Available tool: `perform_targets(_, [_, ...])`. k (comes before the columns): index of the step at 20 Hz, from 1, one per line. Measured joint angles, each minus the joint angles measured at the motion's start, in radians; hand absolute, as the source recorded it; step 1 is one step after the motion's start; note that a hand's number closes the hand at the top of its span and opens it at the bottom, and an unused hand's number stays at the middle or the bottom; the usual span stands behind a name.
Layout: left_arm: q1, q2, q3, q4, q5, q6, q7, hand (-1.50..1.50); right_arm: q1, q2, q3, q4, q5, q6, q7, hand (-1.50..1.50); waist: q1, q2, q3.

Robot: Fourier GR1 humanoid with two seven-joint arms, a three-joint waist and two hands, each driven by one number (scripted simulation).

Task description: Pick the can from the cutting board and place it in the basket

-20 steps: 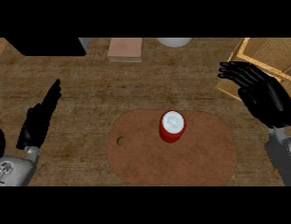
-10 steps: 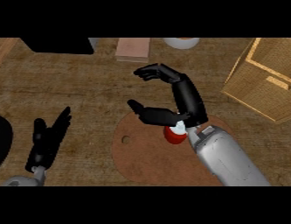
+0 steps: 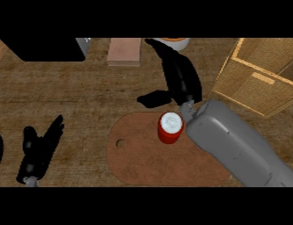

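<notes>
Stretched farther forward than half a second ago, the right hand point(image 3: 180, 79) lies beyond the can point(image 3: 170, 128), fingers straight, thumb spread, holding nothing. That can stands upright on the cutting board point(image 3: 142, 154); probably light, rigid and smooth, it is best gripped around its sides.

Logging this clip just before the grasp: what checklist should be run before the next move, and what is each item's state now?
1. The can stands upright on the cutting board: ok.
2. The right robot hand is curled round the can: not ok. Its fingers are straight and reach past the can, with the thumb out to the side.
3. That hand touches the can: cannot tell. The wrist is close beside the can's top.
4. The basket is in view to the right of the board, with nothing over its opening: ok.
5. The left robot hand is clear of the board: ok. It is open, to the left of the board.
</notes>
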Motion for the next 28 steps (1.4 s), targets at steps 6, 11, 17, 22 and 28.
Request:
perform_targets(6, [0.033, 0.010, 0.018, -0.019, 0.011, -0.001, 0.002, 0.00, -0.196, -0.126, 0.003, -0.096, -0.005, 0.316, 0.310, -1.50, -0.025, -0.004, 0.003])
perform_targets(11, [0.050, 0.017, 0.033, -0.030, 0.023, -0.011, 0.000, 0.00, -0.304, -0.184, -0.043, -0.184, -0.175, 0.583, 0.481, -1.50, -0.033, -0.001, 0.004])
perform_targets(17, [0.063, 0.009, 0.037, -0.044, 0.023, -0.011, -0.010, 0.00, -0.353, -0.259, -0.071, -0.226, -0.394, 0.724, 0.547, -1.50, -0.034, 0.006, 0.005])
perform_targets(22, [0.082, 0.013, 0.040, -0.062, 0.022, -0.018, -0.015, 0.00, -0.357, -0.324, -0.062, -0.280, -0.520, 0.765, 0.583, -1.50, -0.031, 0.010, 0.006])
perform_targets(28, [0.075, 0.018, 0.050, -0.055, 0.024, -0.037, -0.009, 0.00, -0.331, -0.369, -0.040, -0.354, -0.585, 0.754, 0.619, -1.50, -0.023, 0.017, 0.007])
